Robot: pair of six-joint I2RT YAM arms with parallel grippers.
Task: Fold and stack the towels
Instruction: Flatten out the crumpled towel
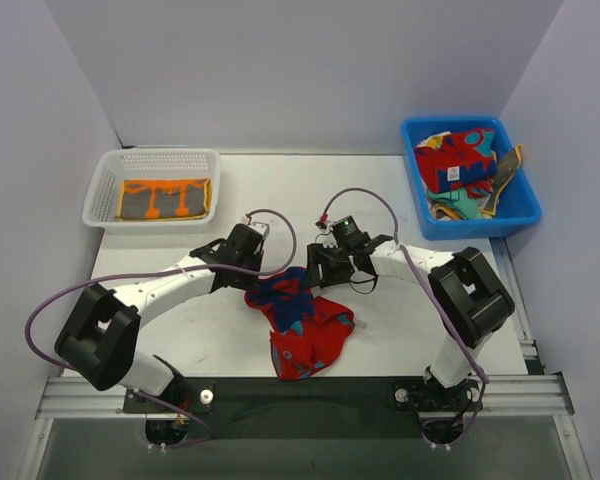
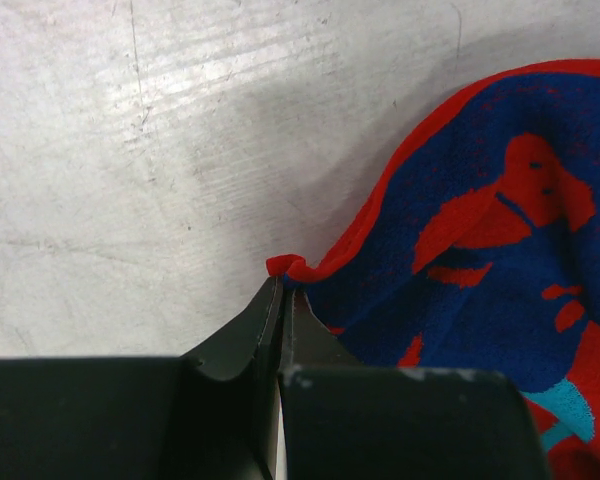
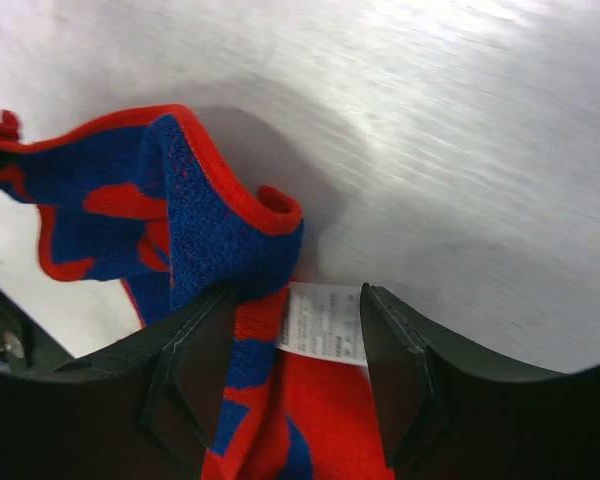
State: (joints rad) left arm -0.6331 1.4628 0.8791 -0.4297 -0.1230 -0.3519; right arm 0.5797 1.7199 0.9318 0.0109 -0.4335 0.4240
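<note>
A red towel with blue shapes lies crumpled at mid-table, its upper edge lifted between both arms. My left gripper is shut on that towel's red hem corner, and the cloth spreads to the right of the closed fingers. My right gripper stands open around the opposite folded corner. The white care label and red cloth lie between its jaws, with a gap beside the right finger. An orange and grey towel lies flat in the white basket.
The white mesh basket stands at the back left. A blue bin at the back right holds several more towels, with a red and blue one on top. White walls close in the back and sides.
</note>
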